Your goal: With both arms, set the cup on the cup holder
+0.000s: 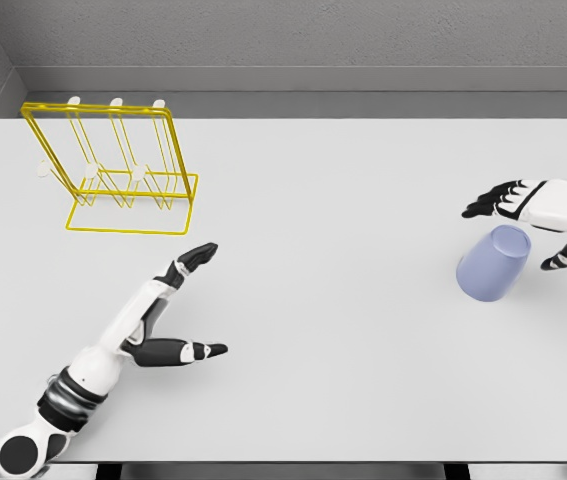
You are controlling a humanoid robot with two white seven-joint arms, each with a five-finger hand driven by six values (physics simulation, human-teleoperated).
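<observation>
Cup (493,264), pale blue, sits upside down on the white table (343,330) at the right side, between the spread fingers and thumb of the right hand (543,222), which is not closed on it. Far to the left stands the yellow wire cup holder (118,170). The left hand (168,315) rests nearer, fingers apart, empty.

Light is bright, even and diffuse, with no clear direction; the flat pale grey table top (343,330) shows no glare and only faint, soft shadows; the thin yellow wire cup rack (123,170) looks slightly jagged along its rods; focus is sharp throughout; straight edges stay unbent.
</observation>
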